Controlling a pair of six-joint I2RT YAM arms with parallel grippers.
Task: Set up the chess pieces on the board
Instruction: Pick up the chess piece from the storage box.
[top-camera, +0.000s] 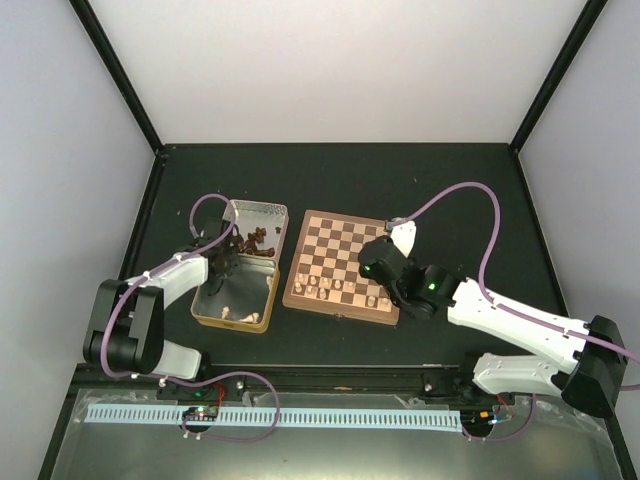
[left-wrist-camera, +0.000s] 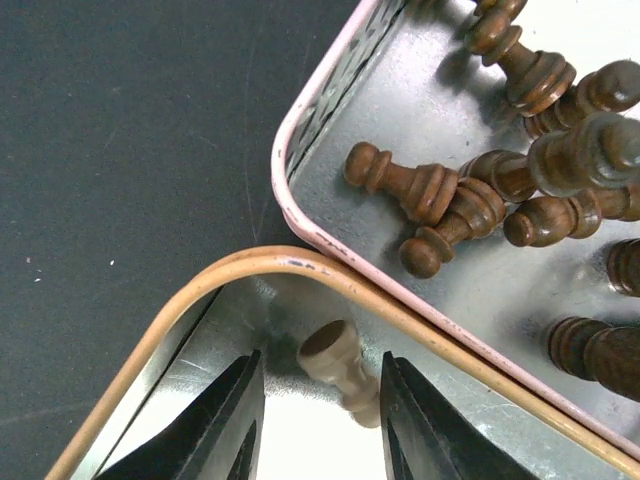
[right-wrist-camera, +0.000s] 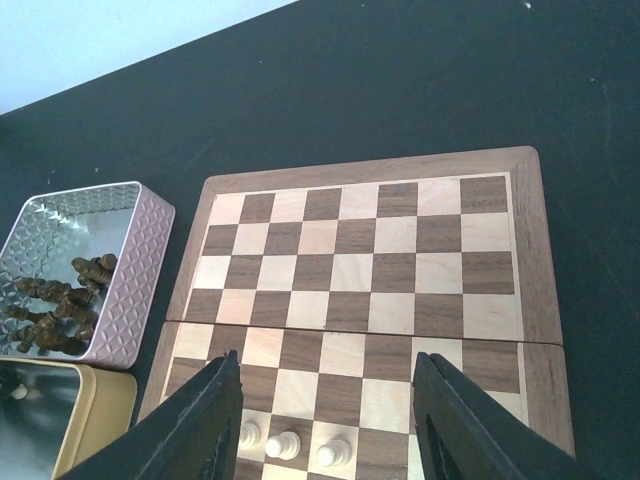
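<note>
The board (top-camera: 345, 245) lies mid-table, with several cream chess pieces (top-camera: 340, 290) standing along its near rows. My right gripper (right-wrist-camera: 326, 358) hovers open over that near edge, and three cream pieces (right-wrist-camera: 285, 445) stand below between its fingers. My left gripper (left-wrist-camera: 322, 400) is down inside the gold-rimmed tin (left-wrist-camera: 250, 265), its jaws apart around a lying cream piece (left-wrist-camera: 338, 365). A gap shows on that piece's left side. Dark brown pieces (left-wrist-camera: 470, 200) lie heaped in the pink-rimmed tin (left-wrist-camera: 290, 200) just beyond.
The two tins sit side by side left of the board, the pink one (top-camera: 258, 222) behind the gold one (top-camera: 205, 310). A few cream pieces (top-camera: 240, 315) lie in the gold tin's near end. Black table (top-camera: 450, 190) surrounds everything.
</note>
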